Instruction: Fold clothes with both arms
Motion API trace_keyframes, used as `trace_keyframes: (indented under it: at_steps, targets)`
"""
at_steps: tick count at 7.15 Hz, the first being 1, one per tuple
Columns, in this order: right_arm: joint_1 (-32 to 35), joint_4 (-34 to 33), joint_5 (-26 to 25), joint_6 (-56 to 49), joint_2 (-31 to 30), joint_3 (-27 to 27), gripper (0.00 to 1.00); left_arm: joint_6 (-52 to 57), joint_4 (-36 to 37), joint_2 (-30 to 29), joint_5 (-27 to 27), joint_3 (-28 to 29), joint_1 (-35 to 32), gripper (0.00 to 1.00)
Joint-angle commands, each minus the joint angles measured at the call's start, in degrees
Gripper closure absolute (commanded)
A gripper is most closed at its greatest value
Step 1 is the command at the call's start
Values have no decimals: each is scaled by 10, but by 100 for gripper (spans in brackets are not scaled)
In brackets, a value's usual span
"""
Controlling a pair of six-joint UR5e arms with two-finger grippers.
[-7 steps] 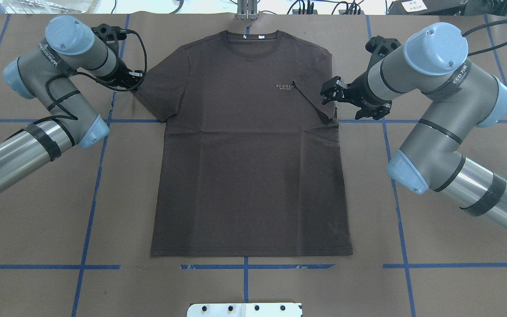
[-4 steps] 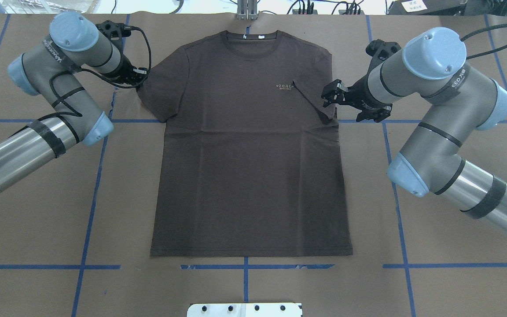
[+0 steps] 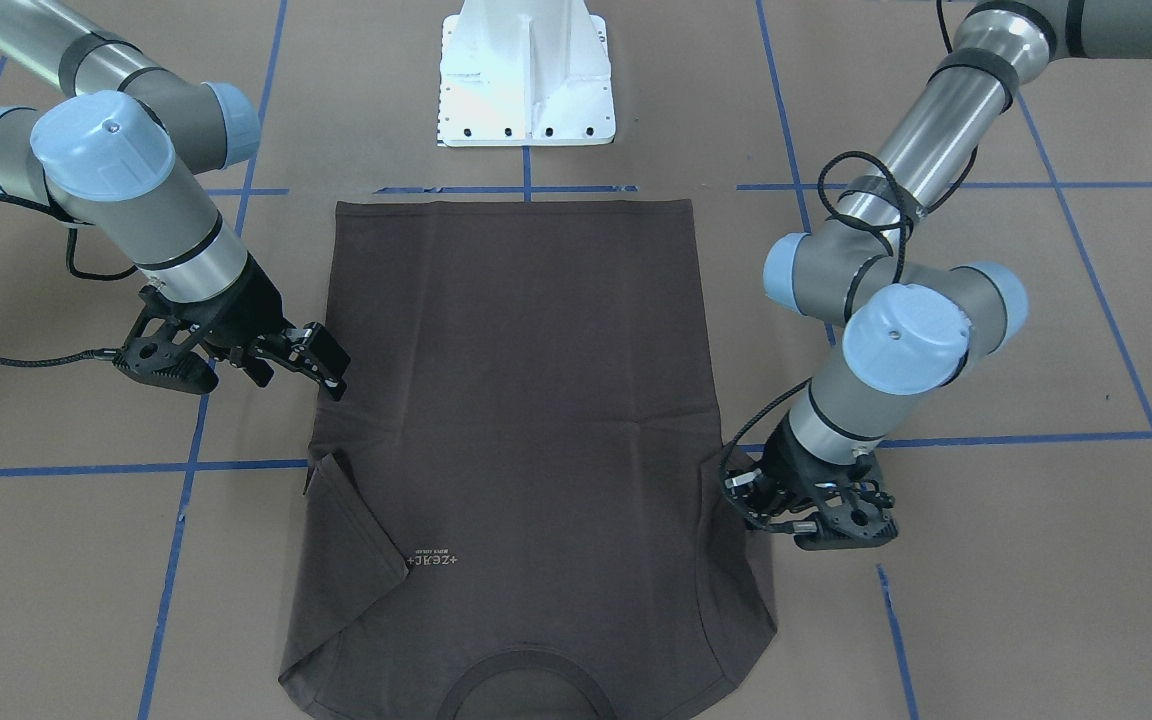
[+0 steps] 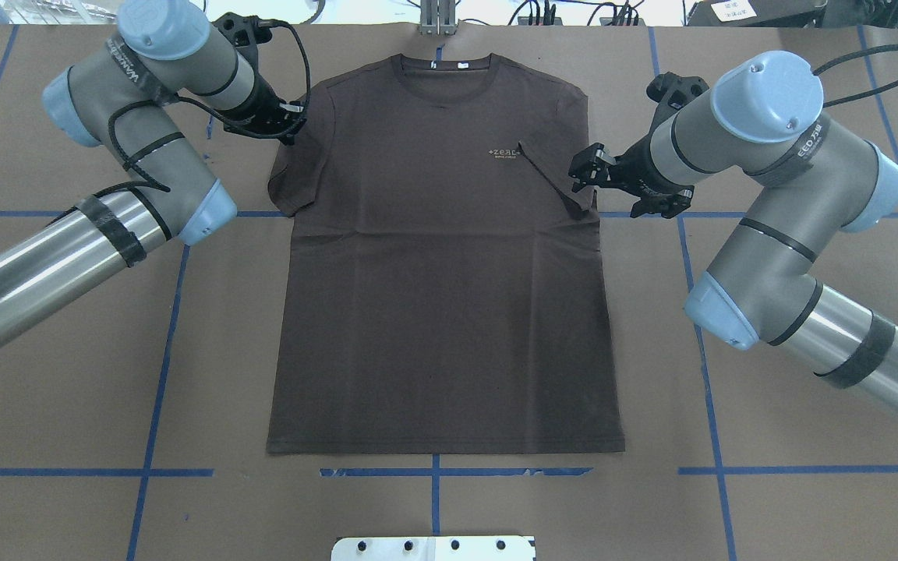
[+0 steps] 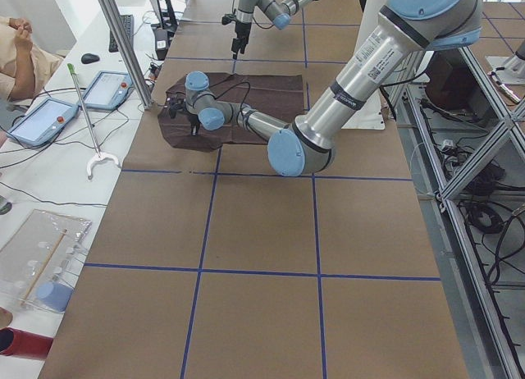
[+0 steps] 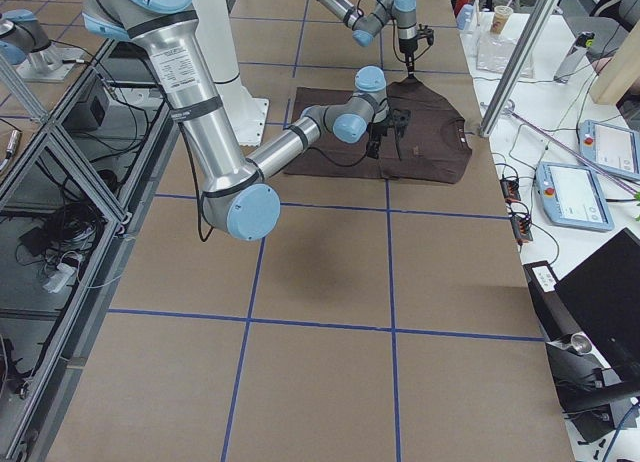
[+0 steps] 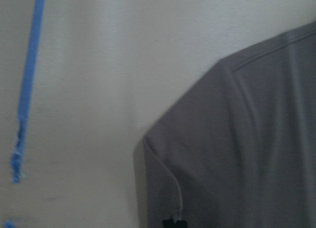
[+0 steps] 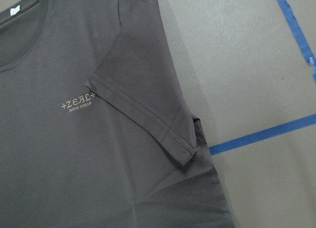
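Presently:
1. Shirt (image 4: 449, 312): flat, face up on table (image 4: 67, 405), collar (image 4: 449, 76) farthest from robot, laid out for folding.
2. Right sleeve (image 4: 552, 175): right of collar, folded inward; that step looks done.
3. Right gripper (image 4: 583, 167): spread, empty, beside that sleeve.
4. Left gripper (image 4: 291, 127): left of collar, pinching left sleeve (image 4: 293, 179) hem, apparently for the matching inward fold.

Left pincer (image 4: 291, 127) is pinched shut down low; right pincer (image 4: 583, 168) hovers with jaws apart.

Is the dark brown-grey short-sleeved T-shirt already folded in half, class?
No: the T-shirt lies flat at full length, with only one sleeve turned in over the chest.
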Motion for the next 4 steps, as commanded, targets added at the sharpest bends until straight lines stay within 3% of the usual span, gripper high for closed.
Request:
trace_keyframes:
  at_steps: [1,4]
  targets:
    - [0,0,1,-1,-3,-10,0,-31,-1,-37,30,42,21,100]
    - [1,0,2,-1,-7,-4,0,-32,-5,-65,31,74,21,100]
